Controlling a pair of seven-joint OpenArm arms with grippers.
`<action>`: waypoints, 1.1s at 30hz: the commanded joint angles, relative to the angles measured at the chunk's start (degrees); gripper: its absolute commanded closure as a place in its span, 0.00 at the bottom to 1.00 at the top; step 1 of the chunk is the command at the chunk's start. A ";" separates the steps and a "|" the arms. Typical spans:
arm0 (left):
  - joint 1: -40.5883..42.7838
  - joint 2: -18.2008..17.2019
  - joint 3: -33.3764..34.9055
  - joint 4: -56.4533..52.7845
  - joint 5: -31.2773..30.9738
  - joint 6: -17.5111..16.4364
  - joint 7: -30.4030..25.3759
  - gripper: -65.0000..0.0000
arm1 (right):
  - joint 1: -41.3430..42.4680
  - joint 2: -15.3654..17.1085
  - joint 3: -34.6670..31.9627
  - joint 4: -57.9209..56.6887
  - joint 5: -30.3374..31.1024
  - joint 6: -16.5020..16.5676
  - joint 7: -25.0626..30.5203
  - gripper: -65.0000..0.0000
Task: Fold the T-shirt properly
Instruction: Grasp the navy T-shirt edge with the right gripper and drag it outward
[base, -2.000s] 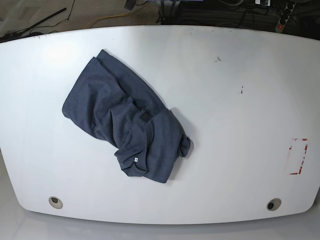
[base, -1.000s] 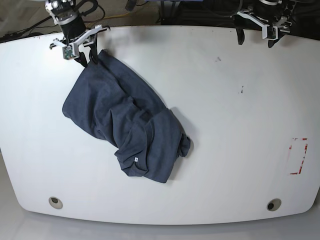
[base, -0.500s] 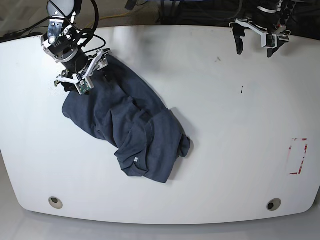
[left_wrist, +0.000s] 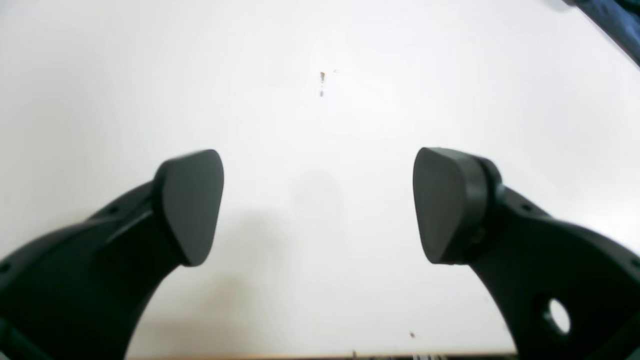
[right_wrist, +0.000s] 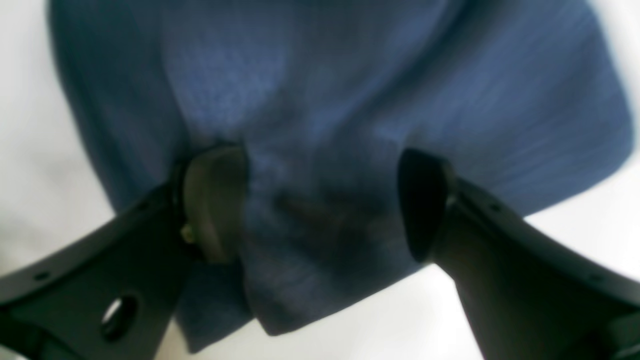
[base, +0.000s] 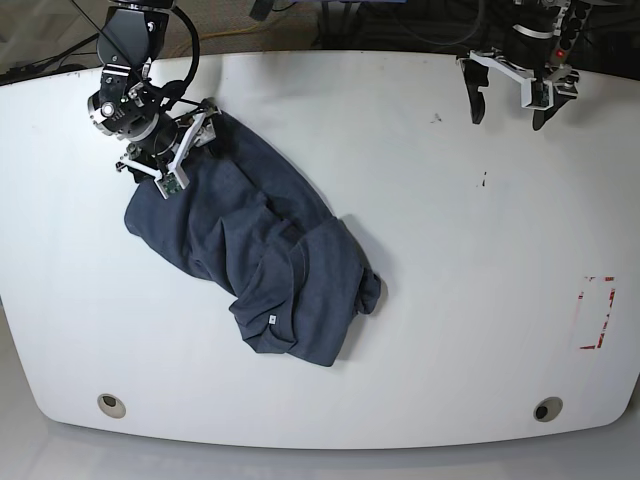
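Close under my right wrist camera, my right gripper stands with its jaws spread wide, both fingers above the blue cloth, and nothing is pinched between them. The T-shirt lies crumpled on the white table, toward that side of it where my right arm works, with its small white neck tag showing near the front edge of the heap. My right gripper sits at the shirt's far upper corner, hovering above the fabric there. Farther off, across the table and well apart from the shirt, my left gripper hangs over bare tabletop with its jaws wide apart and empty. A small dark speck marks the surface beyond it.
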 joint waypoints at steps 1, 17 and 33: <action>-0.08 -0.28 -0.33 0.97 1.08 0.19 -1.34 0.15 | 1.01 0.44 -1.25 -1.10 0.72 -0.10 0.87 0.30; -3.34 -0.63 -0.33 1.14 6.00 0.10 -1.34 0.14 | 1.10 0.44 -30.61 5.15 0.63 -0.10 -4.23 0.30; -4.66 -0.63 0.02 0.97 6.18 0.10 -1.34 0.15 | 7.87 0.61 -28.85 12.36 1.07 -0.10 -3.88 0.30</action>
